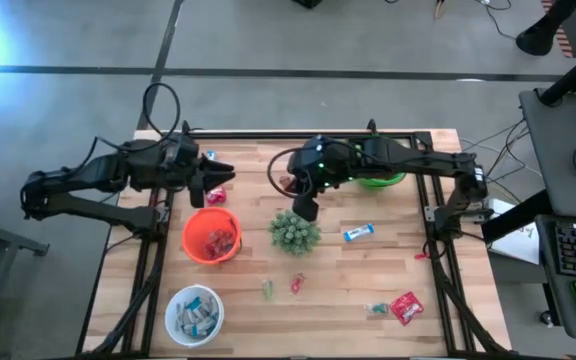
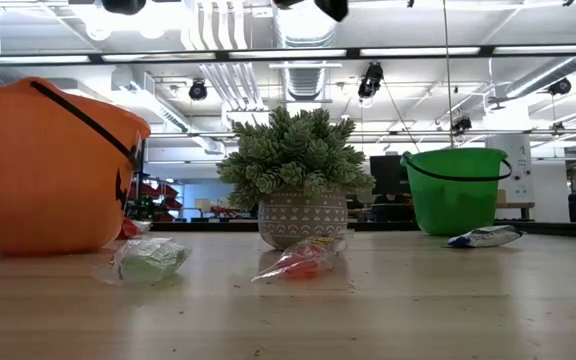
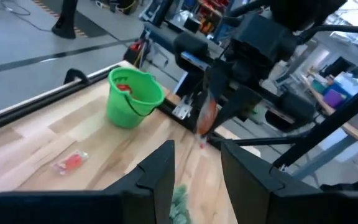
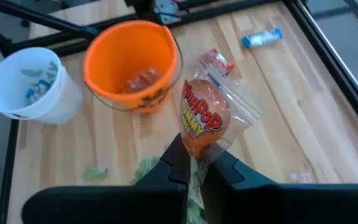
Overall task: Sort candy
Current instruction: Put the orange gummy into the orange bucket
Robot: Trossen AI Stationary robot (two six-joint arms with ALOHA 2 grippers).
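Three buckets: orange bucket [image 1: 211,236] near the left arm, white bucket [image 1: 194,314] at the front, green bucket [image 1: 381,179] under the right arm.
Plant: plant [image 1: 294,231] sits mid-table.
Right gripper: right gripper [image 4: 194,163] hangs over the plant, pinching an orange candy bag [image 4: 207,119].
Left gripper: left gripper [image 3: 194,168] is above the orange bucket, fingers apart, holding nothing.
Loose candy: red packet [image 1: 406,307], blue bar [image 1: 358,233], green piece [image 1: 267,289] lie on the table [image 1: 348,280].
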